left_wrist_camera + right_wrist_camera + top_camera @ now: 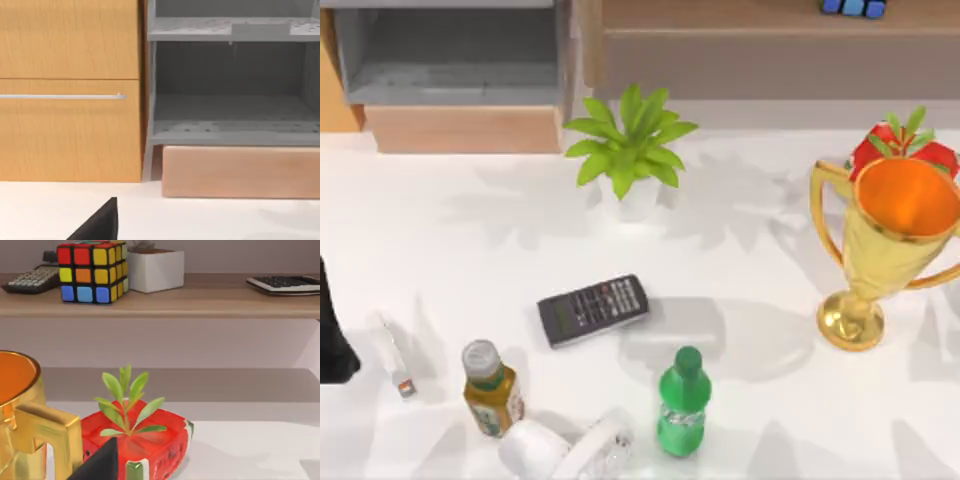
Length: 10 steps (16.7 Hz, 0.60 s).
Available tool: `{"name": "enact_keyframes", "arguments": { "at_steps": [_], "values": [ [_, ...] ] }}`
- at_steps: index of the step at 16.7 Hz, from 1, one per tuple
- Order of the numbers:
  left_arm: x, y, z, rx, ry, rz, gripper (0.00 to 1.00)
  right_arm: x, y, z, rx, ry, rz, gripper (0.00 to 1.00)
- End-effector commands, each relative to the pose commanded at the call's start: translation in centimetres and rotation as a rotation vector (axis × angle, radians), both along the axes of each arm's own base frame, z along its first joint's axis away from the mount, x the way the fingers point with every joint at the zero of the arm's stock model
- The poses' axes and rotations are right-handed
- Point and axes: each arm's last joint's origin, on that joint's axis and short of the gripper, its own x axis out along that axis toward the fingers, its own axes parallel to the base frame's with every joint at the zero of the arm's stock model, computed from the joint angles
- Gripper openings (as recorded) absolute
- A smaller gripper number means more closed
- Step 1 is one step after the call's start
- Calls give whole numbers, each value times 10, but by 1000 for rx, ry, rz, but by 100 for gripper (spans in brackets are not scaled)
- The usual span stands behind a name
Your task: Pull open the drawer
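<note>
Orange-brown wooden drawer front with a thin silver bar handle stands closed ahead of the left gripper, whose state I cannot tell, and probably slides rigidly and lightly if gripped mid-bar, while the right gripper idles.

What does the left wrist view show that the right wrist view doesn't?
Left wrist view alone: an orange-brown cabinet front with a thin silver handle, and beside it a grey-lined box with a light tan wood front.

Right wrist view alone: a colour cube, two calculators and a white box on a shelf; below, a gold trophy and a red pot with a green plant.

Both: the white table and a dark pincer tip in the foreground.
</note>
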Motion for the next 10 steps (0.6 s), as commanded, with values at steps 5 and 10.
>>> {"name": "enact_keyframes", "arguments": {
  "at_steps": [5,10],
  "values": [
    [1,-3,18,-1,-21,-1,100,0,0,0,0,0,0,100],
    [21,-19,73,-6,-27,-2,100,0,0,0,0,0,0,100]
  ]
}}
